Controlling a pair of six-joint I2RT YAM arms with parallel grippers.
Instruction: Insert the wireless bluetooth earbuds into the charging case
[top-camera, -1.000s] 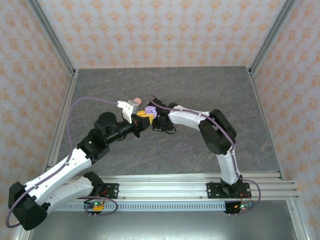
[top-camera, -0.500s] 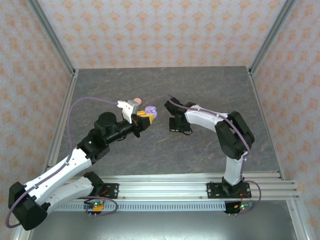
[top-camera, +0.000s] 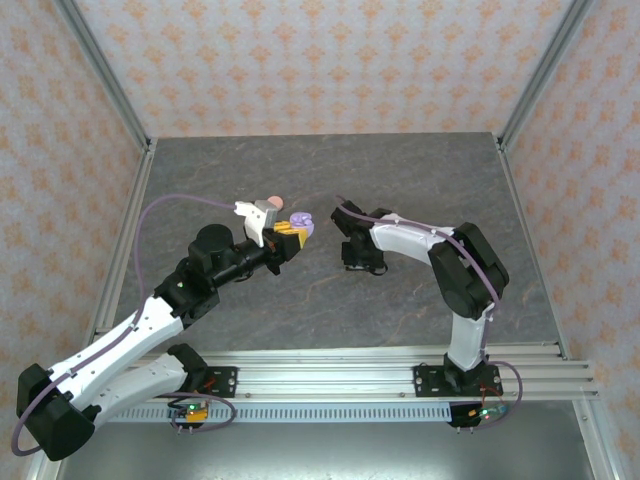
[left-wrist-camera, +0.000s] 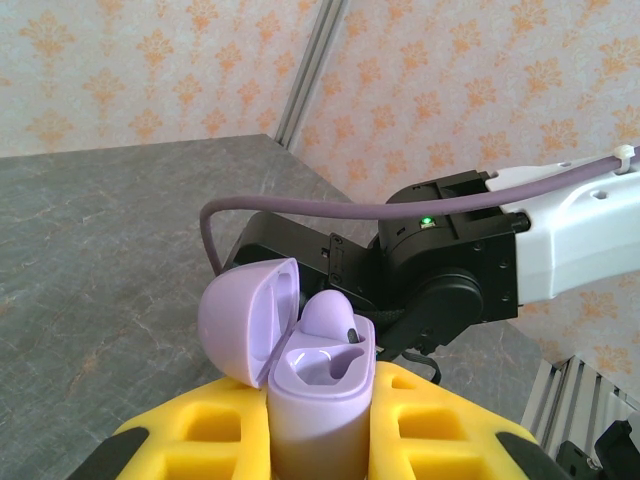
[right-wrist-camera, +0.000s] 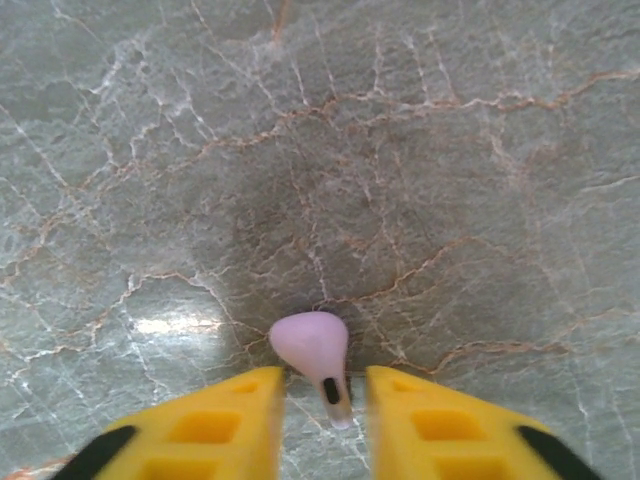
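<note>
Top view. The left arm (top-camera: 150, 320) ran from its base at 7 o'clock up toward 1 o'clock. Its upper link lay low near the rail, the forearm was raised, and the left gripper (top-camera: 290, 234) pointed to 2 o'clock near table centre. The yellow fingers (left-wrist-camera: 445, 425) were clamped on the lilac charging case (left-wrist-camera: 320, 430), held upright.

Left wrist view. The lid (left-wrist-camera: 245, 315) stood open, swung toward 9 o'clock. 1 seated earbud (left-wrist-camera: 325, 312), lilac, sat in the far socket at 12 o'clock. The near socket (left-wrist-camera: 315, 368) lay bare.

Top view. The right arm (top-camera: 465, 275) rose from its base at 5 o'clock toward 12 o'clock, bent sharply at the elbow, and its white forearm ran toward 9 o'clock. Its black wrist (top-camera: 355, 250) stood at 3 o'clock of the case, near but apart.

Right wrist view. The right gripper (right-wrist-camera: 325, 378) pointed down at the grey marbled table (right-wrist-camera: 420, 150). Its 2 yellow fingers stood slightly apart. 1 loose earbud (right-wrist-camera: 310, 343), lilac, lay between and just ahead of the tips, head at 12 o'clock, stem at 6 o'clock. Table showed on both sides of the stem, so it was not gripped.

A small salmon-pink item (top-camera: 270, 202) lay at 11 o'clock of the left gripper, just beyond it. It was too small to identify.
</note>
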